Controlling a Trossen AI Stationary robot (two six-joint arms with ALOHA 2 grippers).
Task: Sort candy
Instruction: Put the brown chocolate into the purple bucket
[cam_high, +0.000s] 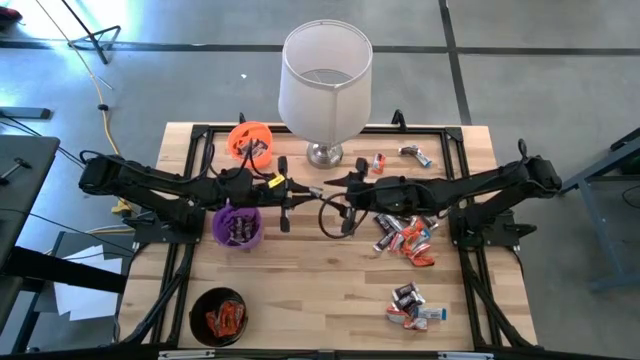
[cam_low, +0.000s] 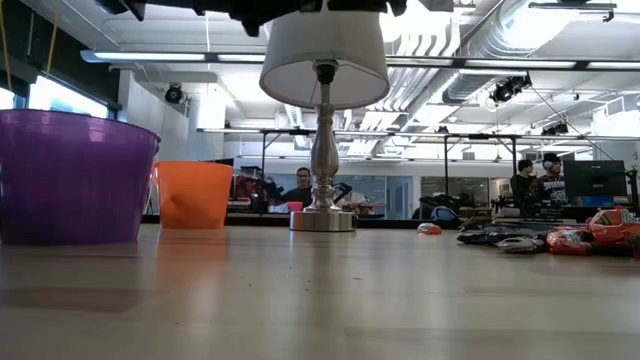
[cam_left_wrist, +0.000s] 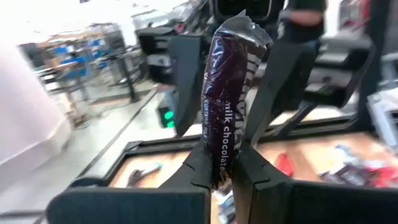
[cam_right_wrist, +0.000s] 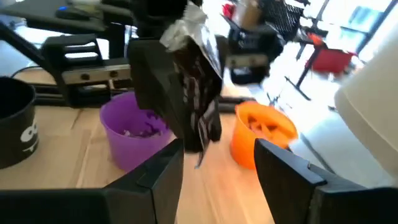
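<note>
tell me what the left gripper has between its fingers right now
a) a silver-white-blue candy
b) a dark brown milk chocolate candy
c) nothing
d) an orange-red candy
b: in the left wrist view the left gripper is shut on a dark brown candy printed "milk chocolate", standing upright between its fingers, while the right gripper opposite it is open.

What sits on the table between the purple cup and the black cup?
Nothing: the high view shows bare wooden tabletop between the purple plastic cup and the round black cup.
</note>
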